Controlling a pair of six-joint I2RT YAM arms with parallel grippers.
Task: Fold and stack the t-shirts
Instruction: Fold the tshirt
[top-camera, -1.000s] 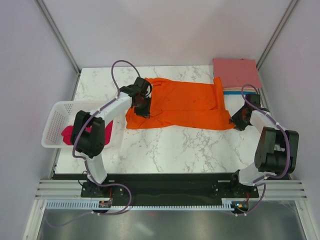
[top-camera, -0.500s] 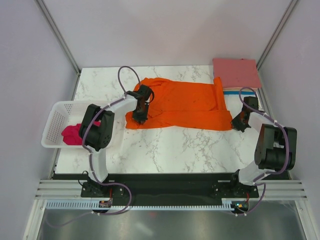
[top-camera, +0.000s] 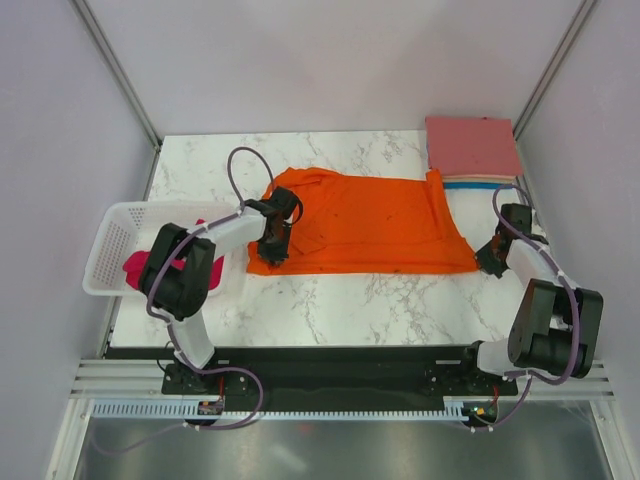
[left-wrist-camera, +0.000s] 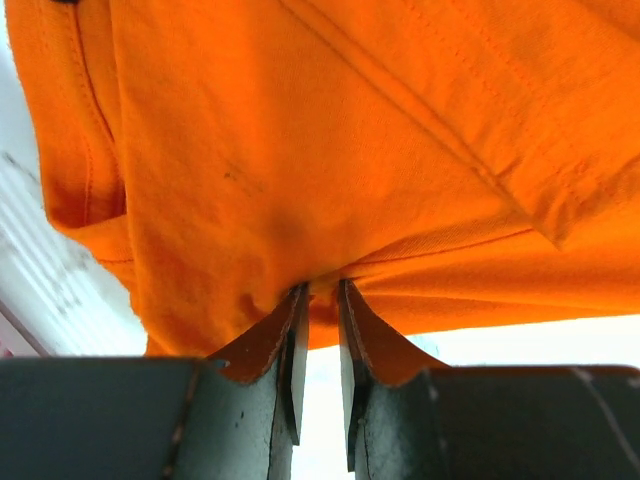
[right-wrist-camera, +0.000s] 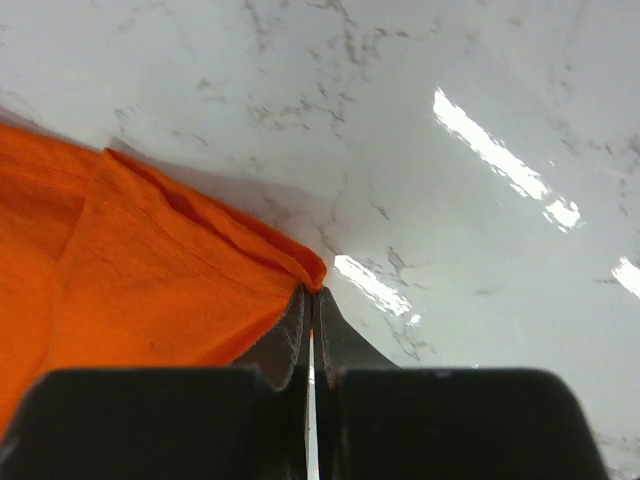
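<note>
Both grippers have hold of the orange shirt (top-camera: 370, 225), which lies spread on the table (top-camera: 350, 300) between them. My left gripper (left-wrist-camera: 320, 298) pinches a bunched fold at the shirt's near corner, and the cloth fills its wrist view ahead of the fingers. My right gripper (right-wrist-camera: 310, 298) has its fingers pressed together on the very tip of the opposite near corner. The shirt runs off to the left of the fingers there, with bare marble to their right. Beyond the right gripper sits a folded stack (top-camera: 472, 146), pink on top. Outboard of the left gripper, a basket (top-camera: 105, 245) holds a magenta shirt (top-camera: 135, 268).
</note>
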